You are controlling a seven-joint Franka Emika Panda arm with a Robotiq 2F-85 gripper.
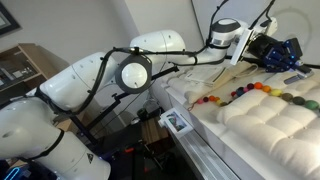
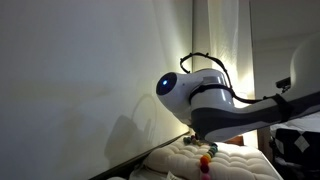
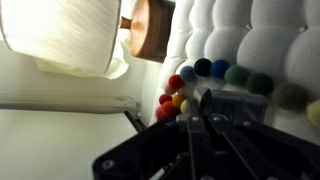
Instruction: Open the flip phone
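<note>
Arm [image 1: 95, 78] outstretched, end effector [image 1: 283, 56] over beads [image 1: 255, 91]

White all over the arm [image 1: 100, 75], with black cables [image 1: 186, 61] looping across it, and there's a glowing blue ring [image 2: 165, 85] on one joint. The pincer [image 3: 200, 108] reads black. The mattress [image 1: 270, 118] is plain white, quilted in puffy tufts. Now the beads [image 3: 205, 72]: red, blue, navy, blue, green and dark green along the row, with red, orange and yellow bunched at the end. The lampshade [image 3: 60, 35] is white and finely ribbed. The wooden piece [image 3: 152, 28] is warm brown. The wall [image 2: 80, 80] is cream, with a soft grey shadow on it.
</note>
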